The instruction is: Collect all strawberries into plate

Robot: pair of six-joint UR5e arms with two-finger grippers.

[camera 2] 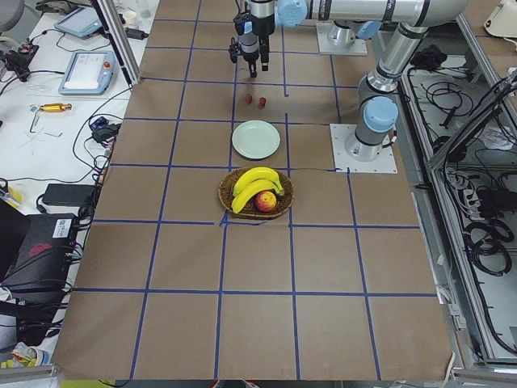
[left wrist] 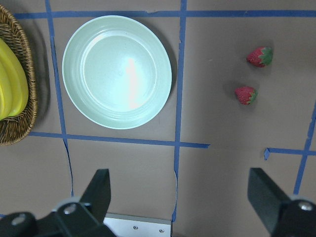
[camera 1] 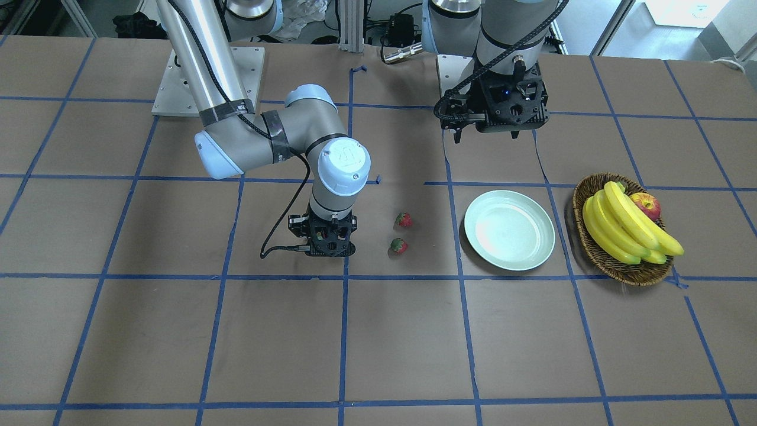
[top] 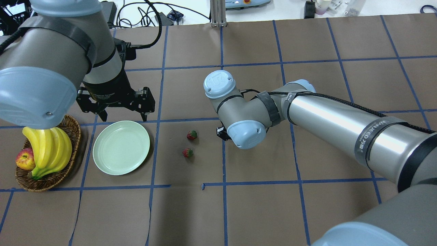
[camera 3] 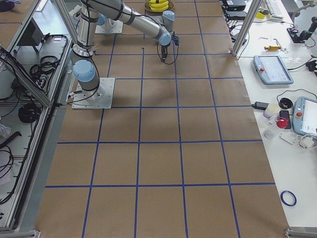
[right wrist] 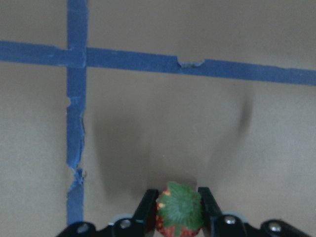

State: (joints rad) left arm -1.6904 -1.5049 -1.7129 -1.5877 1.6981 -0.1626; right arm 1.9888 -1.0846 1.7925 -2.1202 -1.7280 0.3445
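Note:
Two strawberries (camera 1: 404, 220) (camera 1: 398, 245) lie on the brown table between my arms; they also show in the overhead view (top: 192, 135) (top: 187, 152) and the left wrist view (left wrist: 259, 56) (left wrist: 245, 94). A third strawberry (right wrist: 178, 219) sits between the fingers of my right gripper (right wrist: 177, 196), which is closing on it just above the table (camera 1: 322, 236). The mint-green plate (camera 1: 509, 229) (top: 121, 147) (left wrist: 118, 71) holds nothing. My left gripper (camera 1: 485, 135) (top: 119, 114) (left wrist: 181, 192) is open and empty, raised behind the plate.
A wicker basket (camera 1: 621, 273) (top: 47, 184) with bananas (camera 1: 627, 228) and an apple (camera 1: 646, 205) stands beside the plate, on the side away from the strawberries. Blue tape lines grid the table.

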